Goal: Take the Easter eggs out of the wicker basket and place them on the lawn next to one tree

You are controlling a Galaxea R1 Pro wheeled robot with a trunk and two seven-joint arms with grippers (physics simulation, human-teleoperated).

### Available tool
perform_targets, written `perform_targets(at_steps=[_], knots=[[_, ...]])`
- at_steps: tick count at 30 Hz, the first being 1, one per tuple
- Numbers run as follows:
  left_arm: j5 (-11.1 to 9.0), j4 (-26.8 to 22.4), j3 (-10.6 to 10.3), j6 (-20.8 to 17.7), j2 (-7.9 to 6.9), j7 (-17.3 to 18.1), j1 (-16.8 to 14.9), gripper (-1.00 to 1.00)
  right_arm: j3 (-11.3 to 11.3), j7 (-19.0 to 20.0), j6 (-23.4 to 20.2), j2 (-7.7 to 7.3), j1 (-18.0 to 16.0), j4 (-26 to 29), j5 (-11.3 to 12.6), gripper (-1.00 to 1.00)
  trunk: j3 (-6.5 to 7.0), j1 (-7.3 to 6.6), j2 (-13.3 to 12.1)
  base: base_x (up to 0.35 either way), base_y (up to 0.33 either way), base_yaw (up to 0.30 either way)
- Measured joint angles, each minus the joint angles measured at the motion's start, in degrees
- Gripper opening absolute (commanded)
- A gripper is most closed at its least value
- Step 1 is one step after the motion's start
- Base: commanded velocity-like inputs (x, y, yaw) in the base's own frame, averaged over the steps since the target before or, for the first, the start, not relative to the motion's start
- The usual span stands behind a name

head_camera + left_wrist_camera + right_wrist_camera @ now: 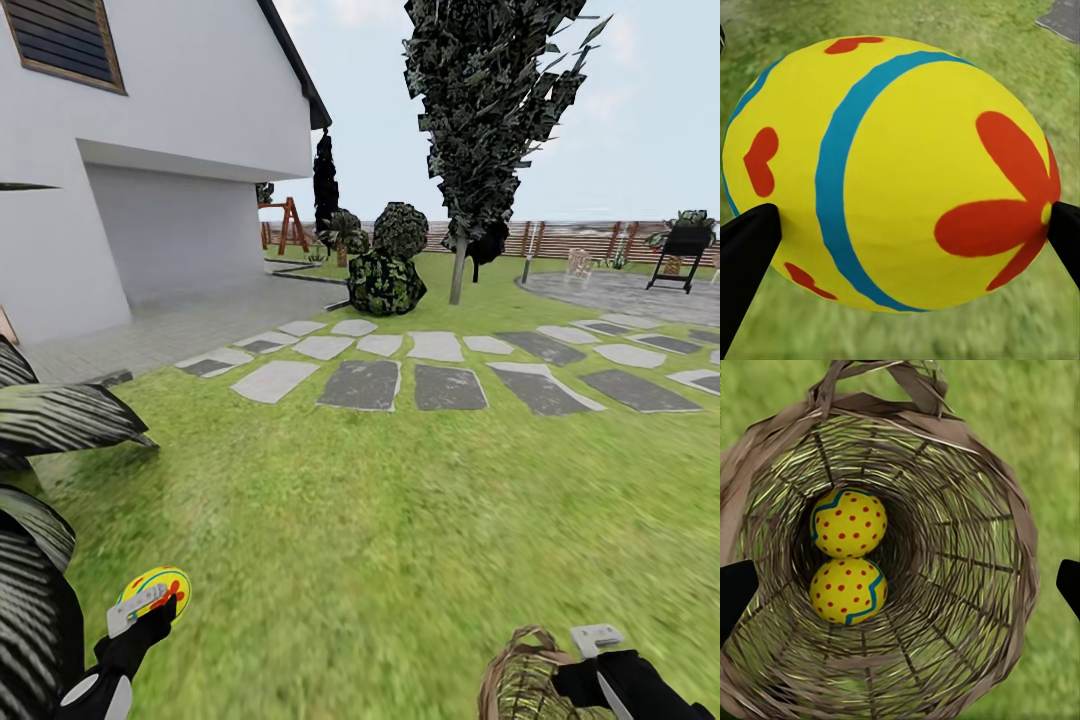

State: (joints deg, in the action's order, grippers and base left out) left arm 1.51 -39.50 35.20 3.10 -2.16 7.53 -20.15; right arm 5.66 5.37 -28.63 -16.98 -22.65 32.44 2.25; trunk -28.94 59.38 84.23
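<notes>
My left gripper (pixel 150 607) is shut on one Easter egg (pixel 155 588), yellow with a blue band and red flowers, low over the lawn (pixel 400 500) at the near left. Up close the egg (pixel 892 172) sits between both fingertips (pixel 746 247). The wicker basket (pixel 520 680) rests on the grass at the near right, with my right gripper (pixel 592 650) beside its rim. Seen from the right wrist, the right gripper (pixel 900 589) hangs open over the basket (pixel 982 555), its tips wide apart outside the rim. Two dotted eggs (pixel 849 523) (pixel 847 590) lie at the bottom. The tree is in view.
Grey stepping stones (pixel 360 384) cross the grass ahead. Beyond them stand round bushes (pixel 386 280), a tall dark slim-trunked evergreen (pixel 480 130) and the slat fence (pixel 580 240). A white house (pixel 150 150) rises at the left. Large dark striped leaves (pixel 50 420) crowd my near left.
</notes>
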Motion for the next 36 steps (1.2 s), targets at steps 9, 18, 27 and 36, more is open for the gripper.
perform_targets(at_steps=[9,18,27,36], knots=[[0.0,0.0,0.0,0.0,0.01,0.0,0.0,-1.0,-0.1,0.0,0.0,0.12,0.0,0.0,0.0,1.0,-1.62,1.98,3.6,0.0,0.0,0.0],[0.0,-0.1,0.0,0.0,-0.01,0.0,0.0,-1.0,-0.1,0.0,0.0,0.27,0.0,0.0,0.0,1.0,-3.23,3.96,7.2,0.0,0.0,0.0],[0.0,-0.1,0.0,0.0,0.01,0.0,0.0,-1.0,-0.1,0.0,0.0,0.27,0.0,0.0,0.0,1.0,-4.85,5.93,10.8,0.0,0.0,0.0],[0.0,0.0,0.0,0.0,0.01,0.0,0.0,-1.0,-0.1,0.0,0.0,0.27,0.0,0.0,0.1,1.0,-6.47,7.91,14.4,0.0,0.0,0.0]])
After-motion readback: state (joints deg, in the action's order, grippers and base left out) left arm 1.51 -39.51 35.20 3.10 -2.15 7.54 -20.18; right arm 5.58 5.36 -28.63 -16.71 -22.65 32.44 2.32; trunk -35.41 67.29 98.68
